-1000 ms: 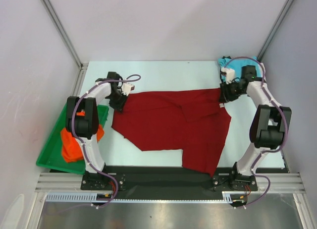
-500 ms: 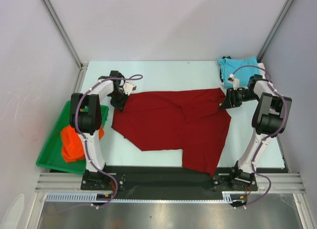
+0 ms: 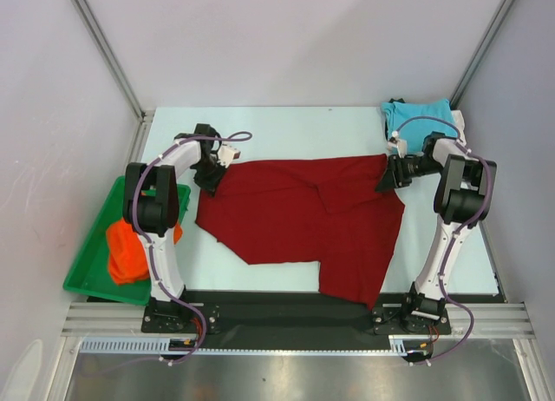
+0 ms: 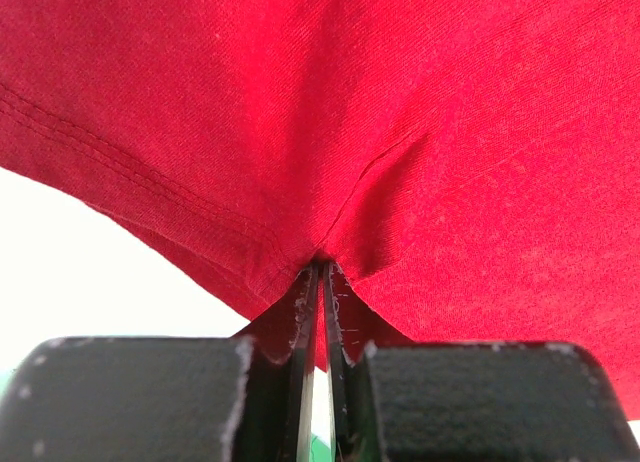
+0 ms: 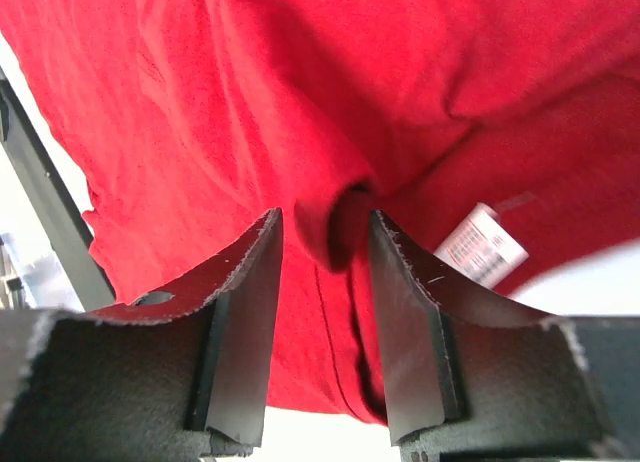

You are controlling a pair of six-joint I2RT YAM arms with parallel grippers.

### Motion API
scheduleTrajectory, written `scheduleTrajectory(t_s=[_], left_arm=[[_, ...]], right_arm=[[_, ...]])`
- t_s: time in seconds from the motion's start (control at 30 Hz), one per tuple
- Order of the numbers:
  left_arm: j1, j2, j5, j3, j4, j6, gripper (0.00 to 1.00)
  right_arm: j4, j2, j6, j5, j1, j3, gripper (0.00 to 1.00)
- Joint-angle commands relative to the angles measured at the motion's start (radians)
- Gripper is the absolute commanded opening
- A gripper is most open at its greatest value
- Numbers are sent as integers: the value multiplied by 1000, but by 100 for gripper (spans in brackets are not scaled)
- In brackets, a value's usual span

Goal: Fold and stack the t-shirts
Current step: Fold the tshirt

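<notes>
The large dark red t-shirt (image 3: 303,214) lies spread across the middle of the table, partly folded. My left gripper (image 3: 211,182) is at its far left corner, and in the left wrist view it (image 4: 321,272) is shut on a pinch of the red cloth (image 4: 400,112). My right gripper (image 3: 386,180) is at the shirt's far right corner. In the right wrist view it (image 5: 325,217) stands open around a raised fold of red cloth (image 5: 300,82), beside a white label (image 5: 482,245). A folded turquoise t-shirt (image 3: 421,119) sits at the back right. The orange t-shirt (image 3: 126,249) lies bunched in the tray.
A green plastic tray (image 3: 91,262) sits off the table's left edge beside the left arm. Enclosure walls and metal posts stand close on the left, right and back. The turquoise shirt lies just behind the right arm's wrist.
My right gripper has moved lower at the red shirt's far right corner. The left gripper has held its grip in place.
</notes>
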Motion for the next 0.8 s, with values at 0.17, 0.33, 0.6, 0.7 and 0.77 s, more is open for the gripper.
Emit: scheduleTrajectory(t_s=[0.17,0.33,0.6,0.7,0.77], left_arm=[[-2,30,-16,-39,-10,21,9],[-2,22,0,-29,-2,12,9],[-2,10,27,-24,6,1,9],[-2,5,29,-22,6,4,9],[-2,4,32,-19,3,1,9]], right_arm=[[-134,5,-86,-29,27,68,44],[-225,-21,-150,-20,30,53,44],[-182,-54,-123,-9,34,-15,44],[-124,-56,-75,0,45,-30,44],[-84,-57,-51,19,53,-32,43]])
